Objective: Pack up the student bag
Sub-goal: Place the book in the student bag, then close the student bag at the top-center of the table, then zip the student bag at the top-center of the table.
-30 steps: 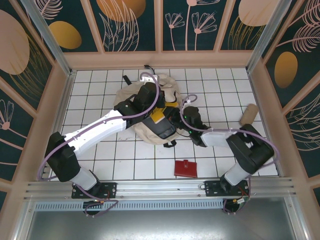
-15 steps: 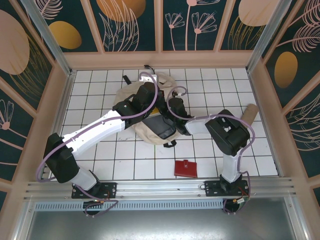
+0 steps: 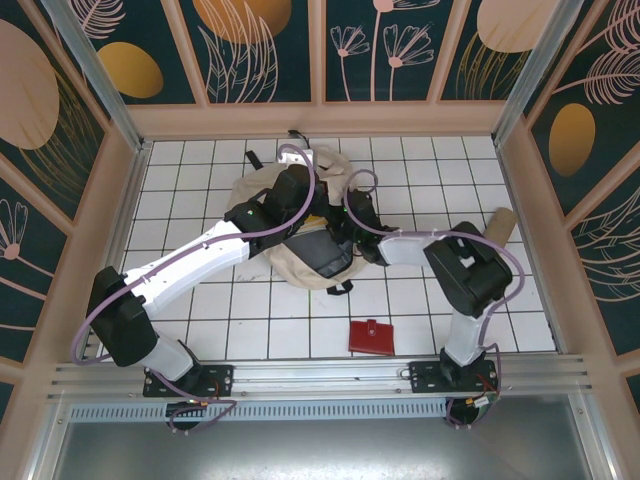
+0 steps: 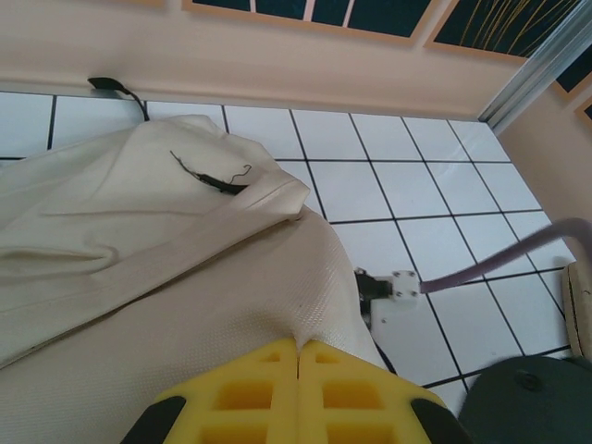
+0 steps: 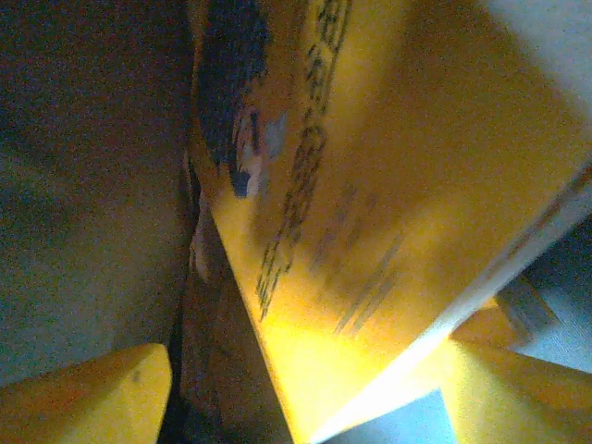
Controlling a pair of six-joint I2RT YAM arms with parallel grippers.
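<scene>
The student bag [image 3: 290, 268] is a beige fabric backpack lying in the middle of the tiled floor. My left gripper [image 3: 308, 204] is at its top edge. In the left wrist view its yellow fingers are shut [image 4: 298, 347] on a pinched fold of the bag's cloth [image 4: 166, 240]. My right gripper [image 3: 346, 226] reaches into the bag's mouth from the right. In the right wrist view its jaws [image 5: 301, 365] stand wide open around a yellow book [image 5: 370, 185] that leans inside the dark bag interior [image 5: 83, 185]. A gap shows beside the left finger [image 5: 92, 398].
A small red wallet [image 3: 371, 336] lies on the tiles near the front edge. At the right wall leans a tan cylindrical pouch [image 3: 497, 229]. The right arm's cable [image 4: 499, 264] crosses the tiles beside the bag. Wooden walls enclose the floor on three sides.
The right arm has pushed further into the bag's mouth and its jaws have opened off the yellow book. The left gripper has kept its hold on the cloth.
</scene>
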